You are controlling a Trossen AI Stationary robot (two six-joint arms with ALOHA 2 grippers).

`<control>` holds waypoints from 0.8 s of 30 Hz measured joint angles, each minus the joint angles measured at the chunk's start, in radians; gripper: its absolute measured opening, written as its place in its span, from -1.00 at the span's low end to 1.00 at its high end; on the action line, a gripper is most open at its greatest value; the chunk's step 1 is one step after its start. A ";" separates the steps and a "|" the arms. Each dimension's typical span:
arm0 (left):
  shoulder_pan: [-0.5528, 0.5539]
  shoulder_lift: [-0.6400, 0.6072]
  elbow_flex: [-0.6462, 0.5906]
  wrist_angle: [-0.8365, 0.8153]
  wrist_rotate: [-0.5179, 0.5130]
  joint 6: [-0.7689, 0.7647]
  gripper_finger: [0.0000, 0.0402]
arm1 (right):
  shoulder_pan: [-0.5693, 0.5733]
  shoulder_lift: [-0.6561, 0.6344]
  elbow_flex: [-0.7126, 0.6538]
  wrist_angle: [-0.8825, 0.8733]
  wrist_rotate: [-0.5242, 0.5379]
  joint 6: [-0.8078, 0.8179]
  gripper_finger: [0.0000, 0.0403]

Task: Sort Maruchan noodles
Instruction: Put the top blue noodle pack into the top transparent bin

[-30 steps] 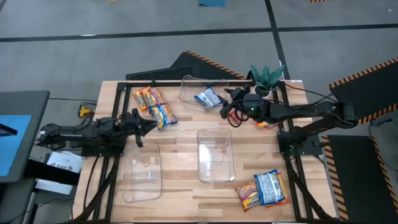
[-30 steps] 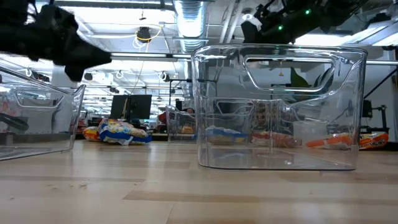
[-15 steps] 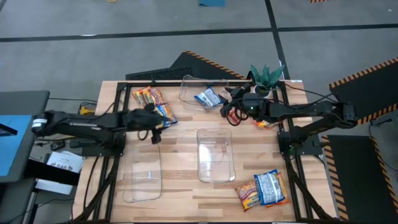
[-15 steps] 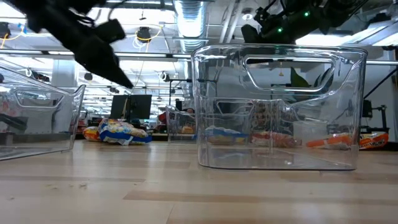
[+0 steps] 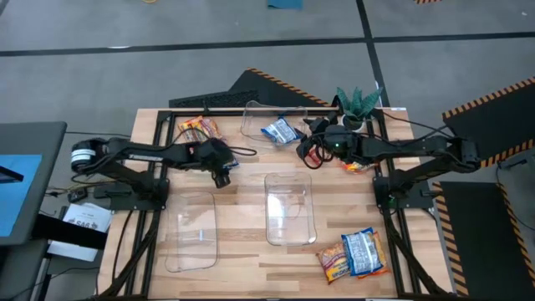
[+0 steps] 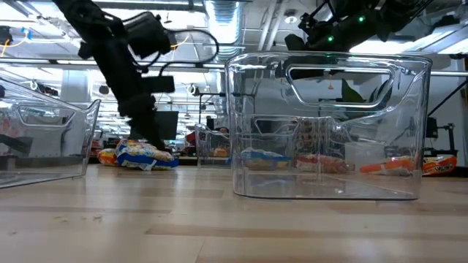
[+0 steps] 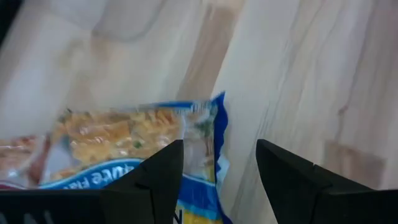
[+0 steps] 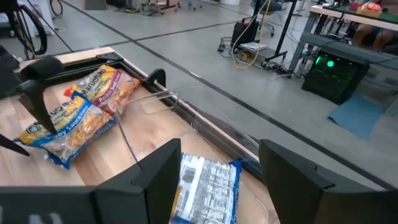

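Observation:
Two Maruchan noodles packets lie flat at the table's far left: a blue-edged one (image 7: 124, 149) and a red-brown one (image 5: 199, 127) behind it. My left gripper (image 7: 219, 180) points down, open, with a finger on either side of the blue-edged packet's end. A blue and white packet (image 8: 205, 180) lies in the far clear bin (image 5: 255, 117). My right gripper (image 8: 214, 199) hangs open above that bin. Two more packets (image 5: 353, 253) lie at the near right corner, and an orange one (image 5: 354, 167) under the right arm. My left gripper comes from above onto the blue-edged packet's end (image 7: 214, 134), one finger on either side. The packet lies flat on the table. Whether the fingertips touch it I cannot tell.
A clear bin (image 5: 290, 209) stands at the table's middle and another (image 5: 191, 230) at the near left. A small green plant (image 5: 358, 102) stands at the far right. The black frame rail (image 5: 209, 111) runs along the far edge.
My left gripper has moved a little to the right, tipped its fingers downward and come down over the blue-edged packet. The packets have stayed where they were.

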State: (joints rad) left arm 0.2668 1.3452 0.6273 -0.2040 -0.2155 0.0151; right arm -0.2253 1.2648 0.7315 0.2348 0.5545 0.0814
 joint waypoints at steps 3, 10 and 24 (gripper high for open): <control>0.000 0.055 0.000 -0.001 -0.026 0.002 -0.04 | 0.000 0.000 0.000 -0.002 0.000 0.000 0.19; -0.001 0.151 0.001 0.051 -0.215 0.021 -0.04 | 0.000 0.000 0.000 -0.011 0.000 0.004 0.19; -0.002 0.244 0.001 0.041 -0.461 0.042 -0.83 | 0.000 0.000 0.000 -0.023 0.000 0.024 0.19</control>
State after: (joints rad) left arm 0.2644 1.5890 0.6281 -0.1627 -0.6765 0.0573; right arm -0.2250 1.2648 0.7315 0.2116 0.5541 0.1051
